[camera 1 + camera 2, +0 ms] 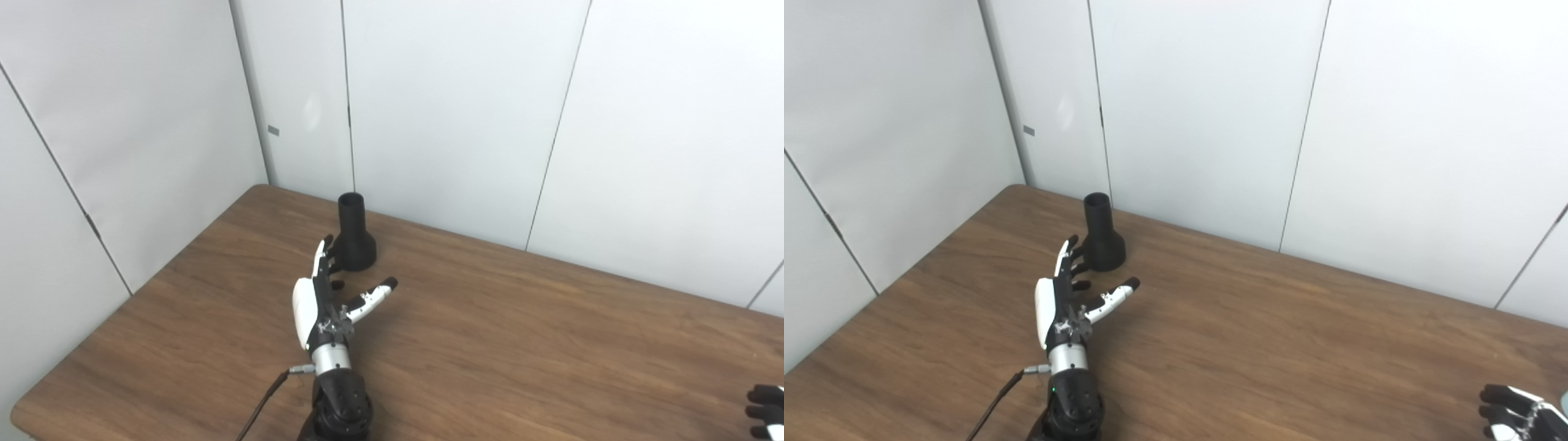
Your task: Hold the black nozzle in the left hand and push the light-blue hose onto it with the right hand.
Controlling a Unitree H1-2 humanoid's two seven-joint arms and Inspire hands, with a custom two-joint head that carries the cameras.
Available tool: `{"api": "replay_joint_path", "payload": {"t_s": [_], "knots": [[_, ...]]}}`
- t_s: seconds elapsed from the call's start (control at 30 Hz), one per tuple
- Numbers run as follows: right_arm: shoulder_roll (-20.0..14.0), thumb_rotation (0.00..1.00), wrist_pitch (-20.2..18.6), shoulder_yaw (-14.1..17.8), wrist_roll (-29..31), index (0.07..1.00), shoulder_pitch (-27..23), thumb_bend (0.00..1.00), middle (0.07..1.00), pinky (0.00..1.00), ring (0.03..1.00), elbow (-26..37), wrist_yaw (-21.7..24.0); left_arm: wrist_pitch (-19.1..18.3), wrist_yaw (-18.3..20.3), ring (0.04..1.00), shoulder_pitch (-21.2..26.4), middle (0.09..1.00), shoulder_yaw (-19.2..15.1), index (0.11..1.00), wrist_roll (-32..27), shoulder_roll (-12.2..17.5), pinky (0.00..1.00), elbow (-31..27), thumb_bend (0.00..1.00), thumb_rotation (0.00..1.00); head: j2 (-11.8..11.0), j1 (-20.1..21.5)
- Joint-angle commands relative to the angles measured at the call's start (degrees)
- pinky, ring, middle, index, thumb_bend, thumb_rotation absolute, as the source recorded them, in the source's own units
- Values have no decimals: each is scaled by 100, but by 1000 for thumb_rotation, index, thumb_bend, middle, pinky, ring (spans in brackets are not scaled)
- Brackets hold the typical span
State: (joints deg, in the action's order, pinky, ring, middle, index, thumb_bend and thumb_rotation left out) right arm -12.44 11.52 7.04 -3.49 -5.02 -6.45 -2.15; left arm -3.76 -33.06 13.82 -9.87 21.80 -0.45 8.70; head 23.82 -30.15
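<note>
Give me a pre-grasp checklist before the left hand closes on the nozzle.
1. Black nozzle upright on the table, wide base down: ok.
2. Left hand open, fingers apart: ok.
3. Left hand around the nozzle: not ok; it is beside the base, fingertips near it.
4. Fingertips touching the nozzle: cannot tell.
5. Right hand ready with the hose: cannot tell; only its edge shows.
6. Light-blue hose in view: only a sliver, at the right edge.

No writing, brand or number can be read anywhere. A small grey tag (pixel 274 130) on the wall panel, well beyond the left hand (pixel 316 298), is too small to make out.
</note>
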Motion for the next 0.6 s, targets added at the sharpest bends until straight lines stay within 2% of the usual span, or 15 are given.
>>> {"api": "replay_joint_path", "payload": {"t_s": [0.0, 0.07, 0.23, 0.37, 0.5, 0.57], "knots": [[18, 641, 78, 25, -12, 606, 83, 423, 634, 483, 602, -111, -54, -43, -92, 800, 153, 874, 41, 943, 183, 37, 679, -171, 837, 145, 3, -11], [20, 646, 36, 30, -6, 604, 85, 431, 630, 478, 599, -85, -51, -89, -100, 808, 166, 873, 43, 942, 208, 44, 682, -175, 824, 138, 10, -16], [18, 648, 38, 34, 49, 599, 84, 439, 627, 473, 596, -73, -18, -180, -150, 881, 176, 936, 40, 981, 277, 98, 748, -153, 848, 119, 10, -29], [19, 649, 16, 41, 99, 597, 88, 457, 628, 473, 597, -66, 4, -313, -81, 863, 177, 937, 99, 997, 417, 258, 701, -118, 885, 154, 11, -25], [15, 653, -28, 48, 127, 593, 101, 470, 626, 475, 597, -38, 11, -274, 36, 916, 198, 986, 18, 1000, 176, 306, 755, -140, 908, 138, 21, -32], [22, 646, -73, 55, 150, 592, 108, 472, 624, 466, 593, -7, 21, -260, 26, 908, 210, 994, 5, 1000, 162, 330, 730, -145, 922, 152, 25, -23]]}}
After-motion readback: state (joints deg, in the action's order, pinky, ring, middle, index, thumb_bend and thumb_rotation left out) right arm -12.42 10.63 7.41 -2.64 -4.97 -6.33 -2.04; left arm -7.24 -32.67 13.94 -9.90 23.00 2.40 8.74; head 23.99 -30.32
